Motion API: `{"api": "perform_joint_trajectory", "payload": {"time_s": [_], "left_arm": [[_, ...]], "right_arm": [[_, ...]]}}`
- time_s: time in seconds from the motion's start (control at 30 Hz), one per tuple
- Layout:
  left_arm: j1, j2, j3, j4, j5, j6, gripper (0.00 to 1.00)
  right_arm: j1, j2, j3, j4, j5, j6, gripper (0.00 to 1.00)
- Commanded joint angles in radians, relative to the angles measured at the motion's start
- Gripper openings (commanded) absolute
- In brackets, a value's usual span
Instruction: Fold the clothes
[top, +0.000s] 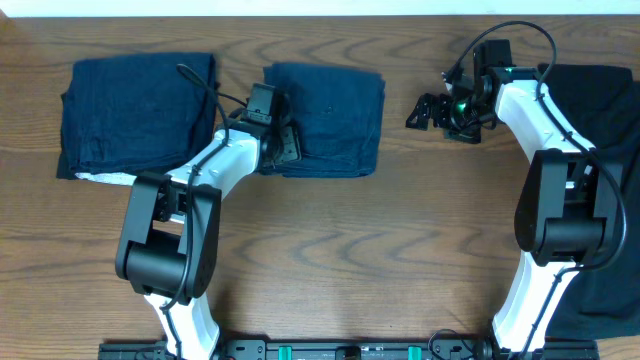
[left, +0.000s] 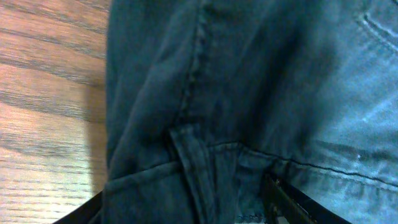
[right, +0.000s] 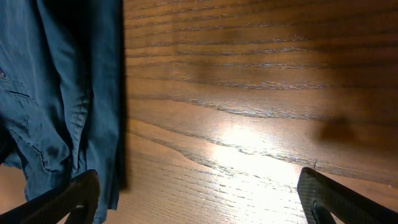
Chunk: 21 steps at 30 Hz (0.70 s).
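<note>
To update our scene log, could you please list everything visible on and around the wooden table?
left folded navy denim-like garment: one, dark navy, far-left part of the table
centre folded navy denim-like garment: one, dark navy, far centre, apart from the first
black fabric garment: one, black, right edge, running out of frame
brown wooden table: one, brown, beneath everything
left gripper: one, black, at the centre garment's left edge; grip unclear
right gripper: one, black, open over bare wood
</note>
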Motion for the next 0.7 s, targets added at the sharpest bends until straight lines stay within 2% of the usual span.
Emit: {"api": "perform_joint_trajectory", "payload": {"time_s": [0.0,0.17,0.3,0.37,0.43,0.57,0.67], "left_arm": [[-0.010,0.039,0.006,-0.009,0.019,-0.013,0.65],[-0.010,0.039,0.006,-0.009,0.018,-0.018,0.63],[-0.010,0.039,0.006,-0.009,0.030,-0.018,0.28],[-0.010,0.039,0.006,-0.009,0.030,-0.018,0.20],[-0.010,0.039,0.006,-0.009,0.030,-0.021,0.19],[-0.010,0.039,0.006,-0.005,0.030,-0.021,0.06],[-0.010,0.038,0.010,0.010,0.064,-0.017,0.06]], "right_arm": [[0.002,-0.020,0.013,0.000,0.003,-0.014,0.99],[0.002,-0.020,0.013,0.000,0.003,-0.014,0.99],[0.002,-0.020,0.013,0.000,0.003,-0.014,0.99],[0.002,-0.020,0.013,0.000,0.003,-0.014,0.99],[0.002,-0.020,0.013,0.000,0.003,-0.014,0.99],[0.003,-0.020,0.013,0.000,0.003,-0.014,0.99],[0.002,-0.020,0.013,0.000,0.003,-0.014,0.99]]}}
